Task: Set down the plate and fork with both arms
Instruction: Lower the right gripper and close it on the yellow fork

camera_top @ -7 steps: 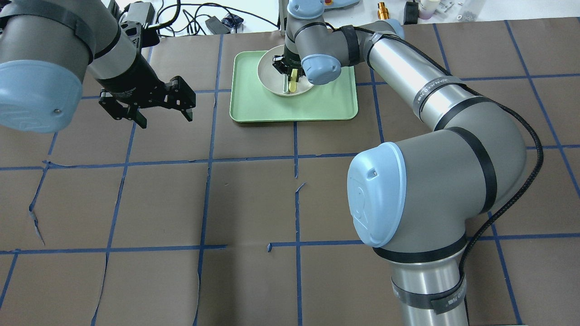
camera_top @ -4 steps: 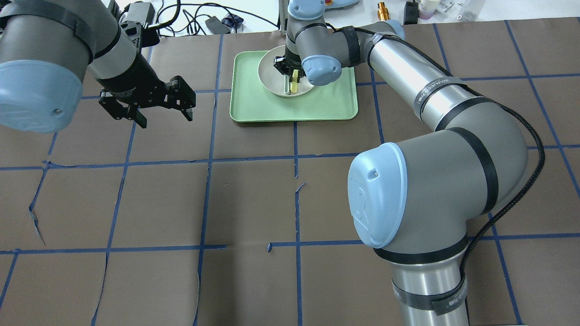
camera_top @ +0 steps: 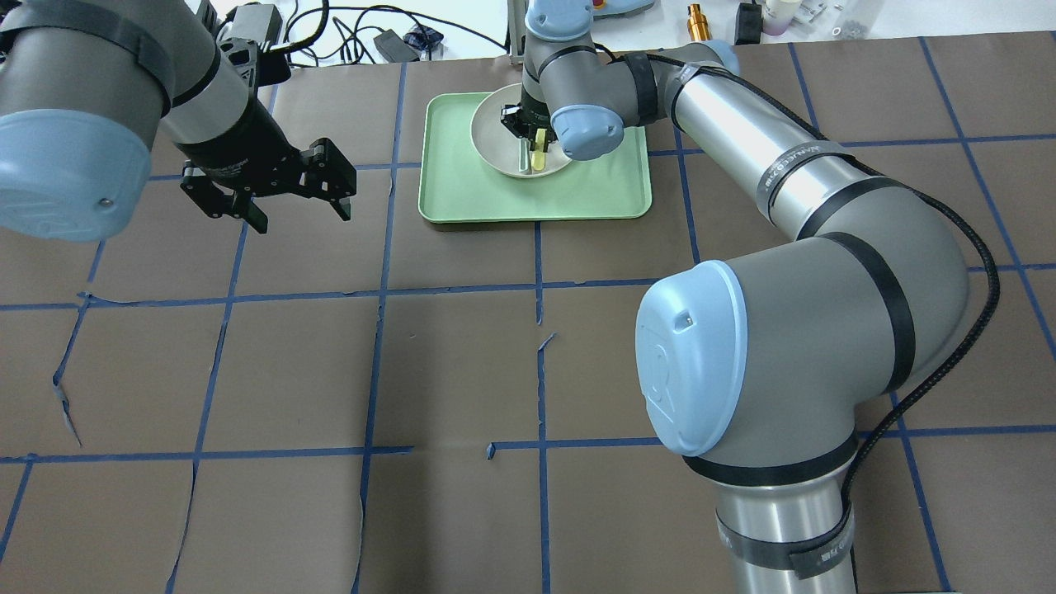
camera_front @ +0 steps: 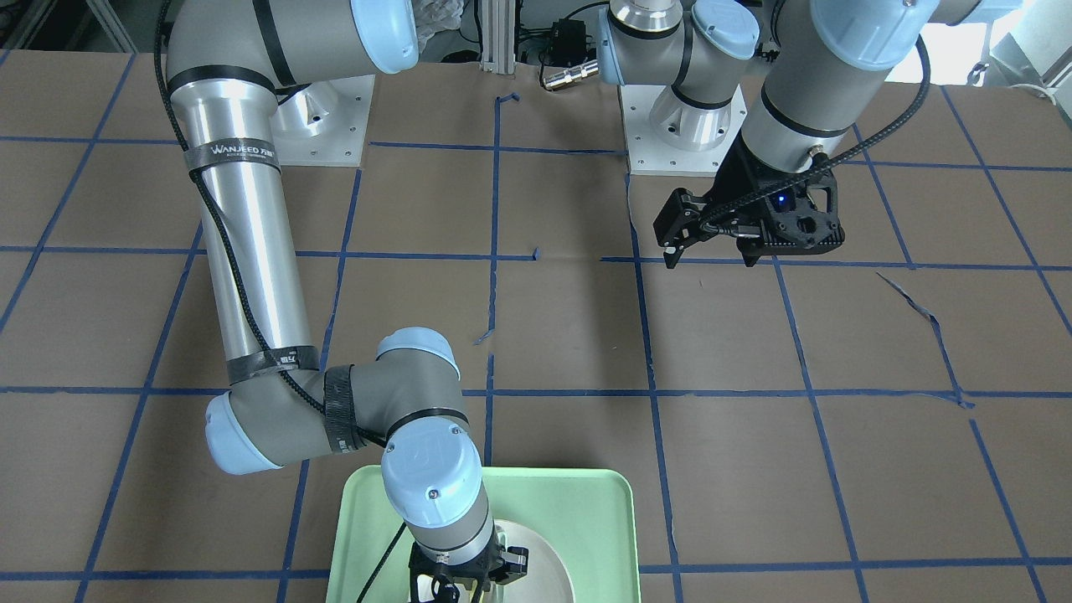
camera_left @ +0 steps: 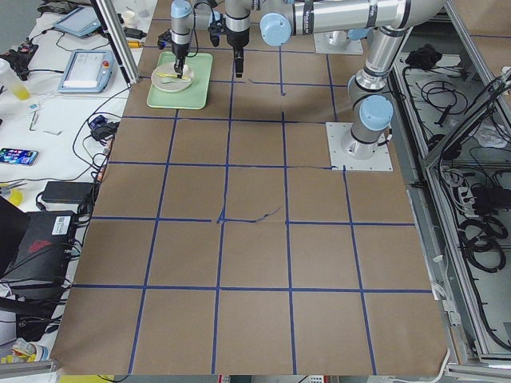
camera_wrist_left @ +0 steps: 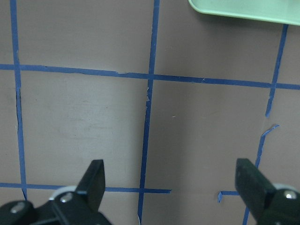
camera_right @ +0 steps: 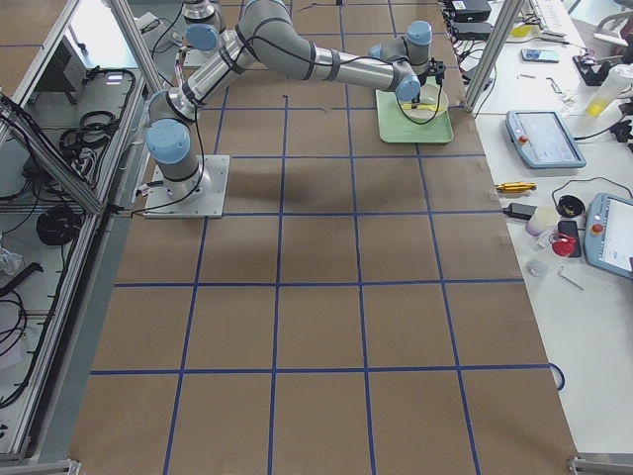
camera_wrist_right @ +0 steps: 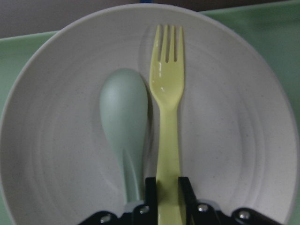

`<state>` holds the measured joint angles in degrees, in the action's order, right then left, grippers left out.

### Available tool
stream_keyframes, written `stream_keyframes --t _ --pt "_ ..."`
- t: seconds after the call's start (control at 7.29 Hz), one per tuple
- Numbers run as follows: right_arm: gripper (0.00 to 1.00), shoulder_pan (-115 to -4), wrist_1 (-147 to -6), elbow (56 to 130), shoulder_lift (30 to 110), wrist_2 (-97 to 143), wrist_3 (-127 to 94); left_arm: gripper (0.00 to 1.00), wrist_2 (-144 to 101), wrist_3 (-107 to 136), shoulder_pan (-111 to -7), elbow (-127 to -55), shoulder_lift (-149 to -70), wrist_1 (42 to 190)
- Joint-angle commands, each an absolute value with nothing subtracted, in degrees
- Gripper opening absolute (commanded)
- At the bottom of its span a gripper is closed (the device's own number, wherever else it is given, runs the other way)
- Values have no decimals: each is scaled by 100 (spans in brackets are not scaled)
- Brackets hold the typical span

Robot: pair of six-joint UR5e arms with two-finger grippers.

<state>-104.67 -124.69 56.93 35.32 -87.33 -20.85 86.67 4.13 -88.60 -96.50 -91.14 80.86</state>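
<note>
The off-white plate (camera_top: 493,140) sits on the light-green tray (camera_top: 462,191) at the far middle of the table. In it lie the pale-yellow fork (camera_top: 538,155) and a grey-green spoon (camera_top: 523,157), side by side. In the right wrist view the fork (camera_wrist_right: 168,117) lies right of the spoon (camera_wrist_right: 124,117) on the plate (camera_wrist_right: 225,140). My right gripper (camera_wrist_right: 168,193) is shut on the fork's handle, low over the plate (camera_front: 548,569). My left gripper (camera_top: 302,219) is open and empty, above the table left of the tray; it also shows in the left wrist view (camera_wrist_left: 172,182).
The brown table has a grid of blue tape lines. Cables, a power brick and small bottles lie beyond the far edge (camera_top: 388,41). The tray's corner (camera_wrist_left: 243,9) shows at the top of the left wrist view.
My right arm has shifted a little over the plate, its gripper staying at the fork's handle. My left arm has not moved.
</note>
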Motion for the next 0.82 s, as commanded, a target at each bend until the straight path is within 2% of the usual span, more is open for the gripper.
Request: stream_keyframes --t 0.0,0.69 --pt "9 -10468 -12472 5713 3577 -8736 -2031 100 8666 413 -8859 -9650 -9114 8086" --pt "10 -10459 -12384 5923 3937 -8719 -1582 100 8666 413 -8859 -9650 -9114 8077"
